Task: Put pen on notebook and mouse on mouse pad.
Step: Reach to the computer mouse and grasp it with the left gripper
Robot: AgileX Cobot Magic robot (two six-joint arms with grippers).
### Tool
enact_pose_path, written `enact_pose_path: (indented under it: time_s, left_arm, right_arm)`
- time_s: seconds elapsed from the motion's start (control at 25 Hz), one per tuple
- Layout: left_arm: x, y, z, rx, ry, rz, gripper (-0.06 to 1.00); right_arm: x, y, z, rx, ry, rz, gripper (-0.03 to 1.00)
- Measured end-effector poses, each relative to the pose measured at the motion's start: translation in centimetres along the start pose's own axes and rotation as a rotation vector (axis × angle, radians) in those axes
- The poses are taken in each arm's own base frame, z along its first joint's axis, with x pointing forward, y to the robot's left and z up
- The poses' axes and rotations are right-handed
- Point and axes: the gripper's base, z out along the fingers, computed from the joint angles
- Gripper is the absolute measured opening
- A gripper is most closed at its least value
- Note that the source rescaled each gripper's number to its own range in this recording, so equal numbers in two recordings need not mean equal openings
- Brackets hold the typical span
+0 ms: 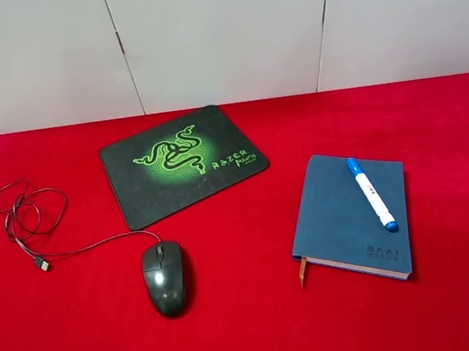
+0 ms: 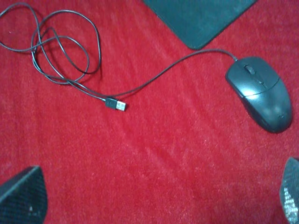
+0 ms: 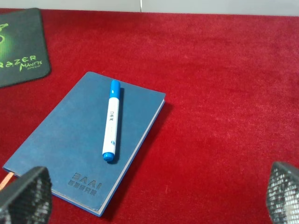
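The white pen [image 1: 371, 193] with blue cap lies flat on the blue-grey notebook [image 1: 342, 214], which rests on the red cloth at the right; the right wrist view shows the pen [image 3: 111, 120] on the notebook [image 3: 70, 140] too. The black mouse [image 1: 164, 277] sits on the cloth just in front of the mouse pad [image 1: 181, 161], not on it. Its cable [image 1: 25, 214] coils to the left. Neither arm shows in the exterior view. My left gripper [image 2: 156, 200] hangs open above the cloth near the mouse [image 2: 261, 92]. My right gripper [image 3: 154, 198] is open above the notebook's near edge.
The red cloth [image 1: 262, 326] covers the whole table, with a white wall behind. The USB plug [image 2: 117, 103] lies loose between the cable coil [image 2: 51, 42] and the mouse. A corner of the mouse pad [image 2: 198, 18] shows beyond the mouse.
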Motion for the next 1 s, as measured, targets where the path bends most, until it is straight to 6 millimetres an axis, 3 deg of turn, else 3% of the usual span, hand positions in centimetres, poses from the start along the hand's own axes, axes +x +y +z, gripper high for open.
enact_pose_path:
  time_s: [0.36,0.64,0.8,1.0]
  left_arm:
    - [-2.7,-0.3,5.3,0.023,0.141,-0.071,1.0]
    - [-3.7,-1.1,10.5,0.075,0.274,-0.107,1.0]
    - [-4.1,-3.0,13.5,0.089,0.315,-0.097,1.0]
    - [-3.7,-6.7,16.6,0.095,0.367,-0.116,1.0]
  right_arm:
    - [0.0,0.0,0.0,0.0,0.0,0.0,1.0]
    - [0.0,0.0,0.0,0.0,0.0,0.0,1.0]
    - [0.0,0.0,0.0,0.0,0.0,0.0,1.0]
    - [0.0,0.0,0.0,0.0,0.0,0.0,1.0]
